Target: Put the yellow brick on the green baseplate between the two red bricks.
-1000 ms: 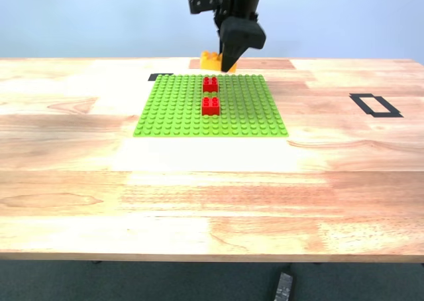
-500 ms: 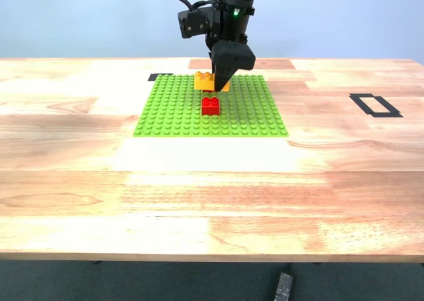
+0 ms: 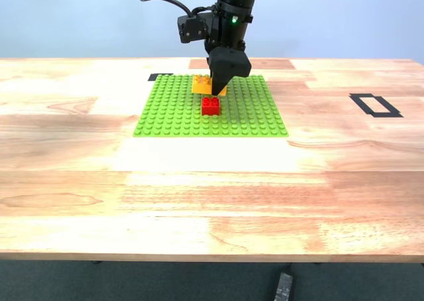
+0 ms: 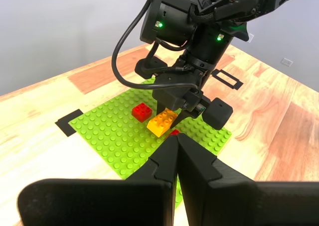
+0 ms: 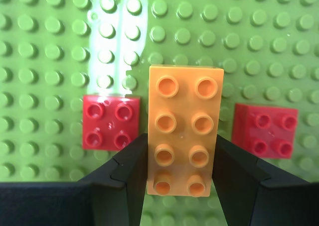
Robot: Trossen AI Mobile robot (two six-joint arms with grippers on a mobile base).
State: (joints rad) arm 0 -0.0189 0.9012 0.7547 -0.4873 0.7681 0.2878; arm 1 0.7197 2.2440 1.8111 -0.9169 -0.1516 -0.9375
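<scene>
Yellow plastic sits pinched in my second tool (image 5: 182, 171): the yellow brick (image 5: 183, 129) is clamped by its long sides between the two black fingers (image 5: 130, 173), held above the green baseplate (image 5: 45, 52) with its studs facing the wrist camera. In that close view the brick hangs over the gap between the two red bricks, one red brick (image 5: 110, 122) just beside it on one flank and the other red brick (image 5: 264, 130) a little apart on the opposite flank. Whether the yellow brick touches the plate studs yet cannot be judged from these angles; in the first wrist view it looks slightly tilted and raised.

On the exterior view, the black arm reaches down from the top centre, its tool (image 3: 213, 89) carrying the yellow brick (image 3: 203, 84) over the far half of the green baseplate (image 3: 165, 115), directly behind the nearer red brick (image 3: 211, 106). The farther red brick is hidden there by the arm and its load. The plate lies on a pale wooden counter (image 3: 199, 188), with a black tape rectangle (image 3: 375, 105) toward the exterior view's right.

My first tool (image 4: 177, 151) hangs well back from the plate, its dark fingers (image 4: 199, 171) pressed together with nothing between them.
</scene>
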